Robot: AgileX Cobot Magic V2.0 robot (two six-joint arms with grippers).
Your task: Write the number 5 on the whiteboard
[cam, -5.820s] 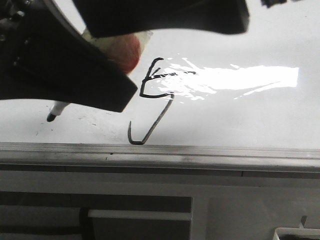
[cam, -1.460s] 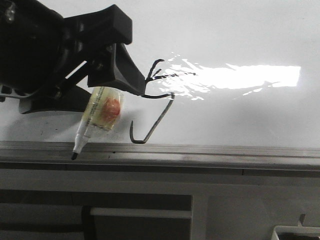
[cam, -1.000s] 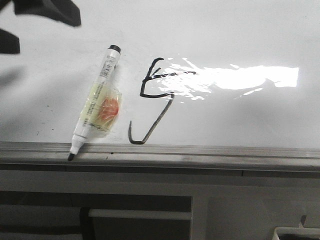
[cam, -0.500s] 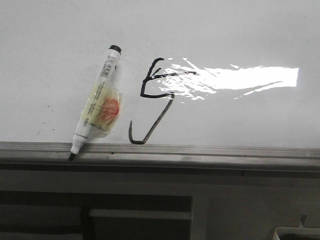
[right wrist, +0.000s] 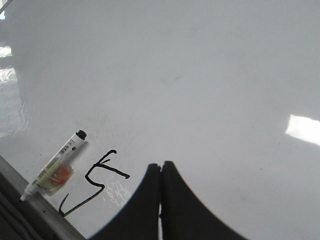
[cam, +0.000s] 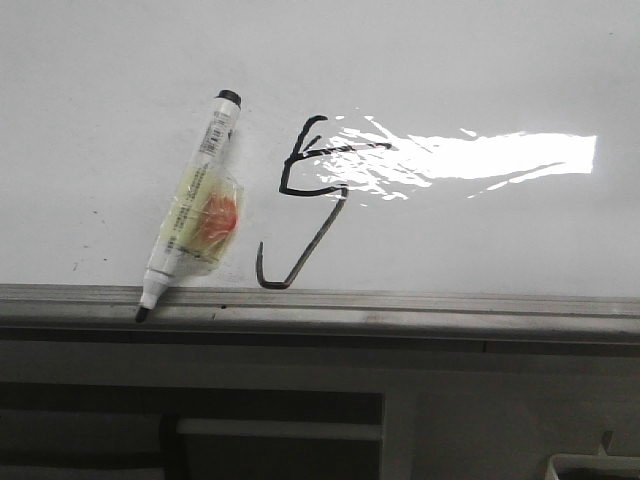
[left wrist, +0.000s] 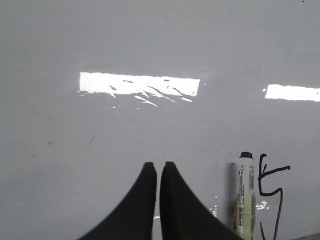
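On the whiteboard (cam: 480, 60), a crooked number 5 (cam: 305, 210); both hands (left wrist: 158, 167) (right wrist: 161, 167) closed, empty.

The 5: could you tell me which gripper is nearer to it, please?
Right, apparently. The right gripper is shut just beside the 5; the left gripper, also shut, sits beyond the marker from it.
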